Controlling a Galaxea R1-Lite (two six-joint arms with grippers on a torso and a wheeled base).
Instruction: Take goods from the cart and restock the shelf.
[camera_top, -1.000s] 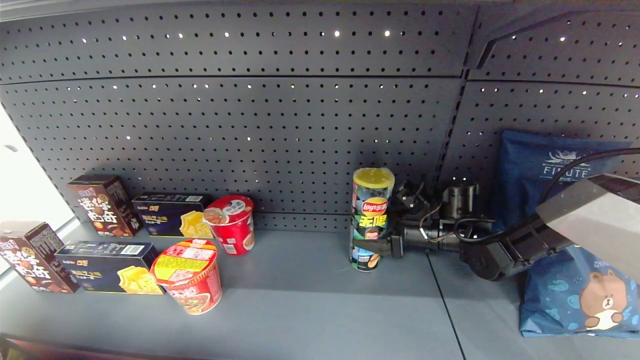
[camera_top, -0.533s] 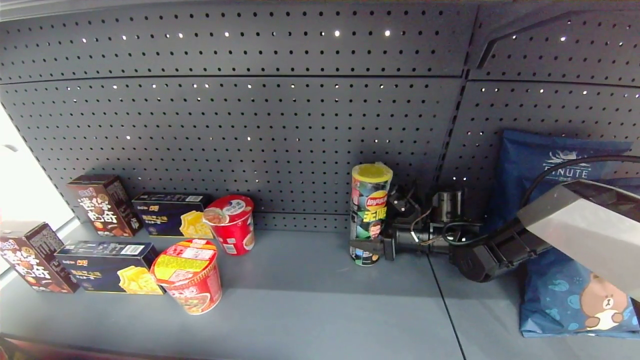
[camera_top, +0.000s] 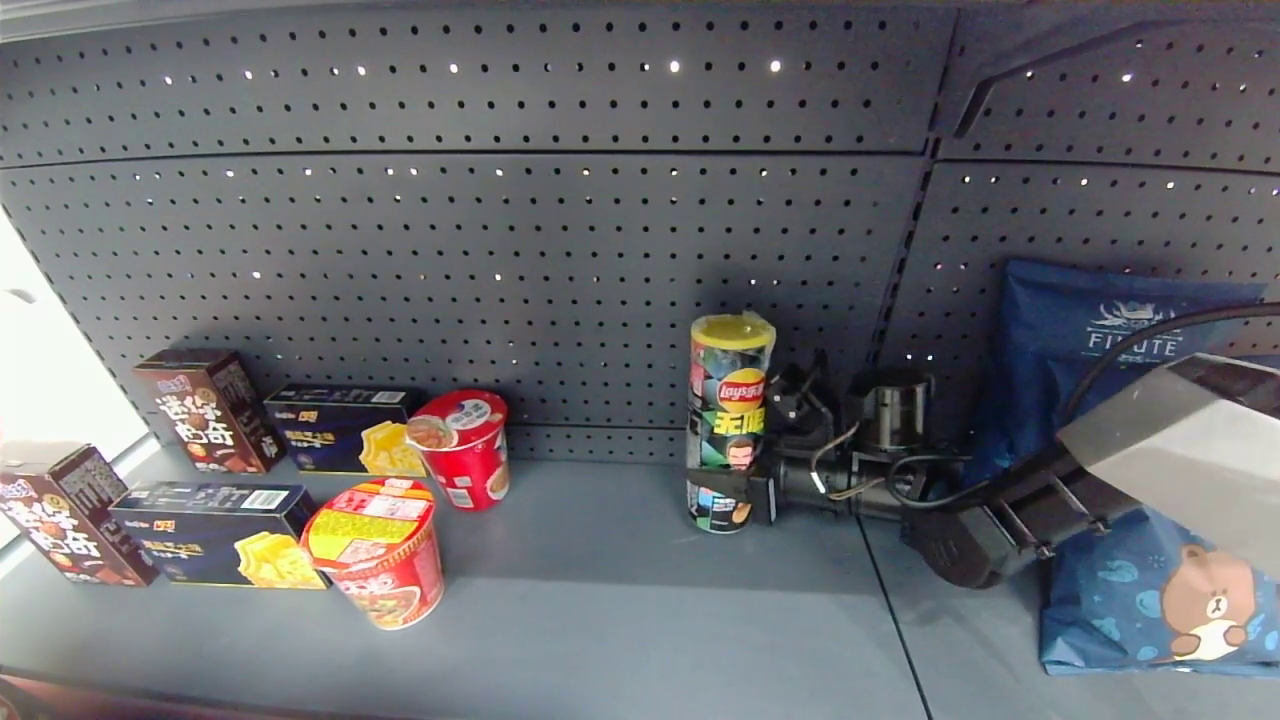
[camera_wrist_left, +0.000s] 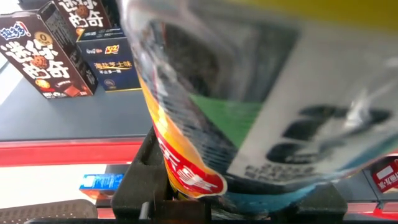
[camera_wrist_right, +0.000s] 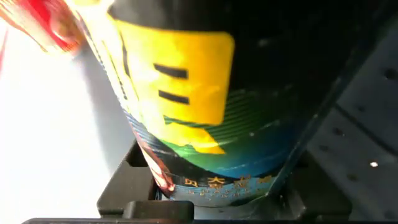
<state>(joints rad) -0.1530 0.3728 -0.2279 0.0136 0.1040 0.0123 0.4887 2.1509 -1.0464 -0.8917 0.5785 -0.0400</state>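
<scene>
Clamped shut on the chip can (camera_top: 731, 400), the right end effector (camera_top: 733, 490) had only just taken hold of it on the shelf (camera_top: 600, 610).

The shelf (camera_top: 600, 620) is dim, with glaring daylight at its left end and pinpricks through the pegboard (camera_top: 500, 250)

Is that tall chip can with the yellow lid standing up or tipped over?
Upright. The chip can has its yellow lid on top, base down; the right gripper grips its lower part.
</scene>
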